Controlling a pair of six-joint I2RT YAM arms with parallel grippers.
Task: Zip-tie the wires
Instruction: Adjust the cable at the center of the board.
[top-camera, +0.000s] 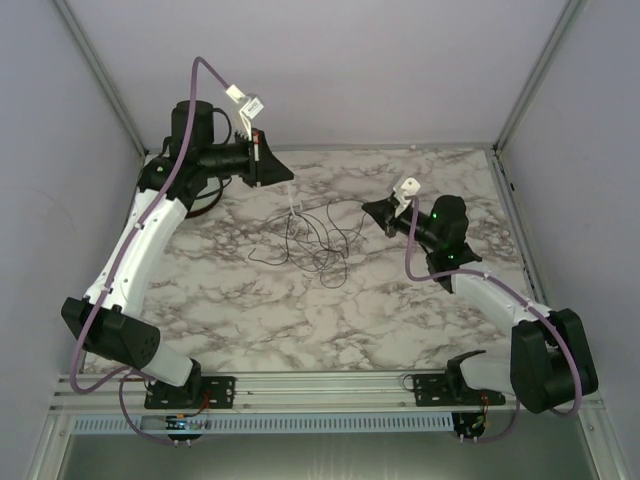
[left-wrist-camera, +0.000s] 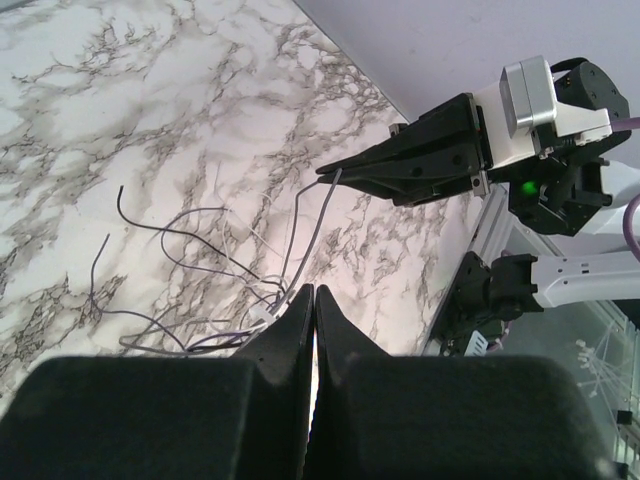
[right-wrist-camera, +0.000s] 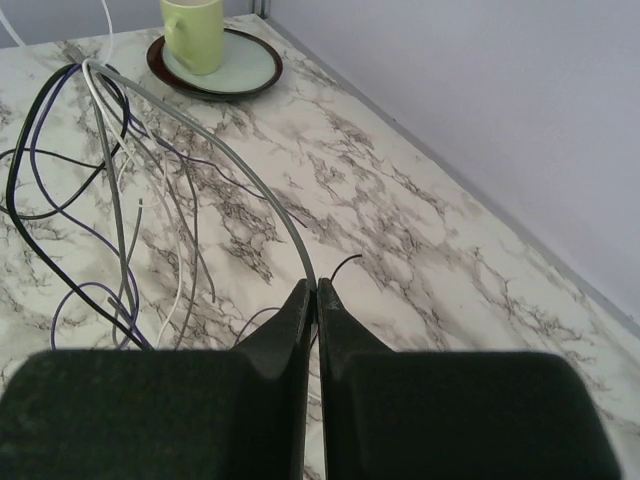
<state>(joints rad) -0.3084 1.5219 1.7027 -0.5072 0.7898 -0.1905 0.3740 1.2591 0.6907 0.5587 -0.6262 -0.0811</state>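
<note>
The wires (top-camera: 320, 240) hang as a loose tangle of thin dark, grey, purple and white strands above the marble table (top-camera: 240, 310). My left gripper (top-camera: 290, 178) hovers above the tangle's left side, shut on a thin white zip tie (top-camera: 291, 200) that hangs down into the bundle. In the left wrist view its jaws (left-wrist-camera: 314, 290) are closed just above the wires (left-wrist-camera: 240, 300). My right gripper (top-camera: 368, 208) is at the tangle's right edge, shut on the end of a grey wire (right-wrist-camera: 250, 185) that arcs back to the bundle (right-wrist-camera: 120, 200). It also shows in the left wrist view (left-wrist-camera: 325, 175).
A green cup (right-wrist-camera: 195, 35) stands on a dark-rimmed saucer (right-wrist-camera: 250, 70) at the far left of the table, mostly hidden under the left arm in the top view. Grey walls and a metal frame (top-camera: 515, 110) close in the table.
</note>
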